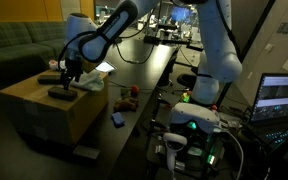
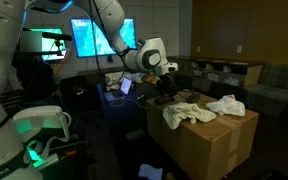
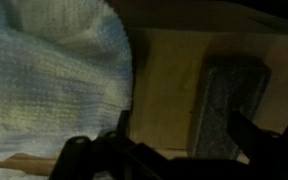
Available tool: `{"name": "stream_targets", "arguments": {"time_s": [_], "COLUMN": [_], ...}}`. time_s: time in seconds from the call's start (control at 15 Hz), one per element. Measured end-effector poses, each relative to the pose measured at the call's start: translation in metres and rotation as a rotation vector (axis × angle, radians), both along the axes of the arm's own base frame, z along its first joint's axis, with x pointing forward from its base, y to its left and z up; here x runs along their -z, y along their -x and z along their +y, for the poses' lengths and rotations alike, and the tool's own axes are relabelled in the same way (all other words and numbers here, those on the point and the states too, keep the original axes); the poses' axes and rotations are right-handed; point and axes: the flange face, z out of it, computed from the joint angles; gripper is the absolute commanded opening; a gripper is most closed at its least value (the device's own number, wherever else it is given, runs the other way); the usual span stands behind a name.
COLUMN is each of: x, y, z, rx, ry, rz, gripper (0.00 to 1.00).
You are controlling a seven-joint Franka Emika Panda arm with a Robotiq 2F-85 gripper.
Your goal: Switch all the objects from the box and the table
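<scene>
The tan cardboard box (image 1: 39,112) (image 2: 212,142) stands beside the long black table (image 1: 159,68). On its top lie white cloth rags (image 2: 189,113) (image 2: 226,104) (image 3: 44,70) and dark flat blocks (image 1: 62,94) (image 1: 50,77). My gripper (image 1: 72,72) (image 2: 164,78) (image 3: 184,140) hovers open just above the box top. In the wrist view one dark block (image 3: 224,105) lies by the right fingertip, with bare cardboard between the jaws. A small red ball (image 1: 134,91) and a small blue flat item (image 1: 117,118) rest on the table.
A green sofa (image 1: 14,45) stands behind the box. Cables and equipment (image 1: 169,35) crowd the table's far end. A laptop (image 1: 281,98) and the robot base with a green light (image 1: 191,124) stand near the table's near end. Lit monitors (image 2: 84,38) glow in the background.
</scene>
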Motion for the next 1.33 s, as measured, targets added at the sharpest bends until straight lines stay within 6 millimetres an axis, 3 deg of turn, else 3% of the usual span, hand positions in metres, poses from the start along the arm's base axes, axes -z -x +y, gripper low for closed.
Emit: {"name": "stream_targets", "arguments": {"time_s": [0.33,1.0,1.33], "x": [0.010,0.014,0.021], "y": [0.011,0.012,0.017], "z": [0.009,0.005,0.012], "rx": [-0.029,-0.076,-0.106], "ry": [-0.057,-0.093,-0.093], "rz": [0.018,0.003,-0.032], "gripper": [1.00,1.00,1.00]}}
